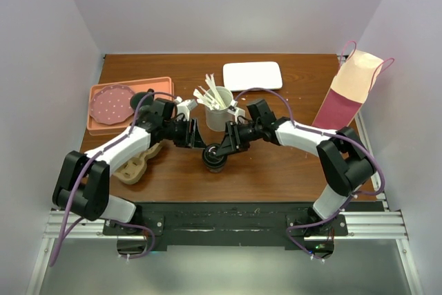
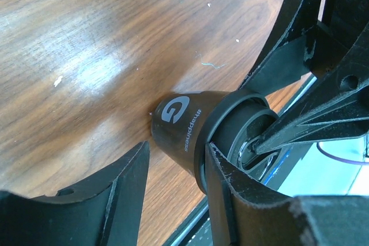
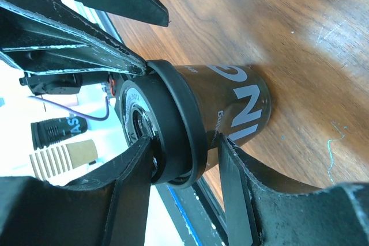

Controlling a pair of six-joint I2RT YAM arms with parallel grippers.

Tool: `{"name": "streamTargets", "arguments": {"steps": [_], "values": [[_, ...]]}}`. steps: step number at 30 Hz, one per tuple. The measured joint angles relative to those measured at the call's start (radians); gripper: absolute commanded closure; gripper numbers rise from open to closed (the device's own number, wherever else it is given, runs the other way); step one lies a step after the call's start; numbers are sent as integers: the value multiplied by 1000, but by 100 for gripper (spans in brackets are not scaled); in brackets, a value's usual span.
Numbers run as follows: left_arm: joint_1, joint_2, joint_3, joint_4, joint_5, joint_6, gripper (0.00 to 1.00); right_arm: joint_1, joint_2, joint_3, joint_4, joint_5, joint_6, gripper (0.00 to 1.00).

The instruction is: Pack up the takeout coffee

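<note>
While stirrers (image 1: 210, 91) fill the white cup (image 1: 216, 119), right fingers (image 3: 242, 200) grip the takeout coffee (image 3: 230, 108); left fingers' (image 2: 104, 200) hold unclear

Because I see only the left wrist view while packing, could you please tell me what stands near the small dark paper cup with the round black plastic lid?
Observer: A taller white cup of pale stirrers stands just beyond the small dark paper cup, apart from it.
Operator: Thank you. Is a bag within sight?
Observer: Yes, a cream and dark red bag with looped handles leans at the right edge of the wooden table.
Operator: And how does the right gripper stand?
Observer: Its two fingers stand either side of the round black plastic lid; whether they clamp it, I cannot tell.
</note>
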Motion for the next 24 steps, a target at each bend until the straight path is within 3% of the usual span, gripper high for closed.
{"name": "streamTargets", "arguments": {"steps": [8,24], "values": [[-34,-14,-6,31,-49,-27,50,-3,-28,-51,61,10,43,58],[-54,9,177,-200,-151,-8,39,1,-46,-42,25,34,45,58]]}}
